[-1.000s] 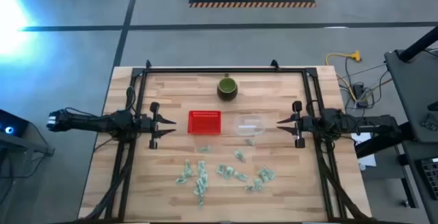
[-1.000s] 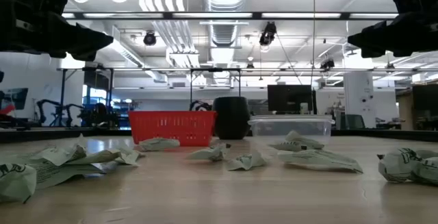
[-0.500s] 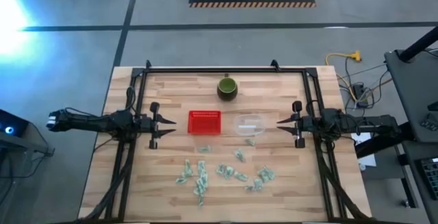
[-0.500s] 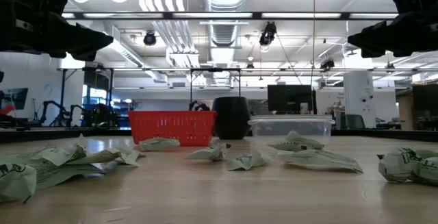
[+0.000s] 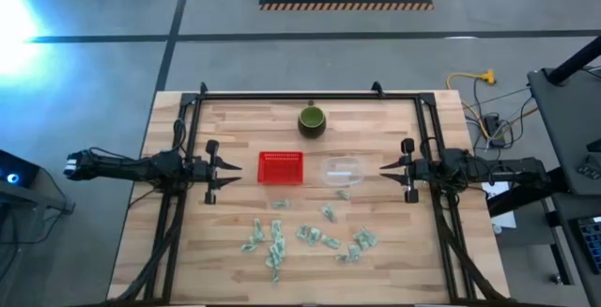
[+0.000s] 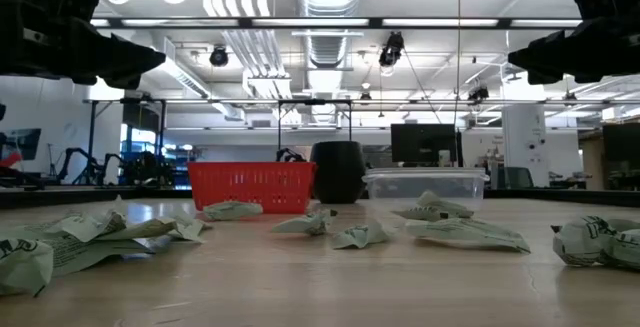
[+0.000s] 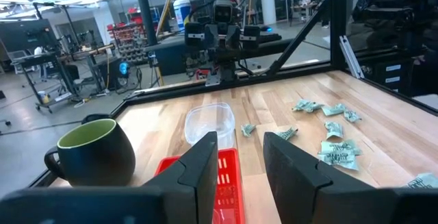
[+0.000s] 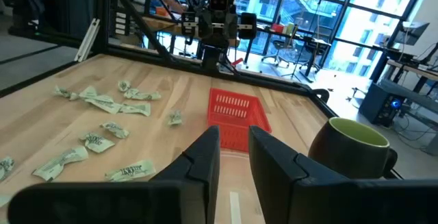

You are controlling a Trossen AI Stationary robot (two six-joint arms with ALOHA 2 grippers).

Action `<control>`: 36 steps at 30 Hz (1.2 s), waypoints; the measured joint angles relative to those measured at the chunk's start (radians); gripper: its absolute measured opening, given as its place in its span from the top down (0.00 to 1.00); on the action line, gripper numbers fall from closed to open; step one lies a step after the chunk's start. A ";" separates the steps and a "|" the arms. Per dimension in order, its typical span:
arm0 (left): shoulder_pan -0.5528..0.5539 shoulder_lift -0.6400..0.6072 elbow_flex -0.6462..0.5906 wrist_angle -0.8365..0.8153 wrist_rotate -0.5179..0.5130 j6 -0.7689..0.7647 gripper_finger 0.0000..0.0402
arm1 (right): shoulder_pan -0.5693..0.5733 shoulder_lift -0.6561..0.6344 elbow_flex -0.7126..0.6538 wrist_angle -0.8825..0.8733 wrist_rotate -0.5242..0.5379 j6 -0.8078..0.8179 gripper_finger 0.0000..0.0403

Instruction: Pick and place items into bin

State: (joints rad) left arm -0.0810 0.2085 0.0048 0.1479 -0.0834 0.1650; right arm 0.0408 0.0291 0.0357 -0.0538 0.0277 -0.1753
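Nothing is changing: the left pincer (image 5: 229,167) and right pincer (image 5: 387,168) are still hovering released, empty, while the items (image 5: 310,236) are lying unpicked on the counter (image 5: 235,124).

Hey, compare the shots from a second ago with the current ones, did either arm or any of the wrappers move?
Nothing visibly changed. The left gripper and right gripper hang at the table's sides, each with a gap between its fingers and holding nothing. The wrapped pieces lie scattered on the table, and the red basket, clear tub and green cup sit where they were.
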 joint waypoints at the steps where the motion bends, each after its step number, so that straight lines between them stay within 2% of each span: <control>1: 0.000 0.000 0.000 0.000 0.000 0.000 0.74 | 0.000 0.000 0.000 0.000 0.000 0.000 0.83; 28: 0.000 0.000 0.000 0.000 0.000 0.000 0.74 | 0.000 0.000 0.000 0.000 0.000 -0.001 0.83; 32: 0.000 0.000 0.000 0.000 0.000 0.000 0.74 | 0.000 0.000 0.000 0.010 0.000 -0.045 0.83; 36: 0.000 0.000 0.000 0.000 0.000 0.000 0.74 | 0.000 0.000 0.000 0.009 -0.001 0.023 0.83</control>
State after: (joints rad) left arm -0.0807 0.2081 0.0048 0.1482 -0.0831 0.1650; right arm 0.0408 0.0288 0.0355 -0.0445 0.0270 -0.1525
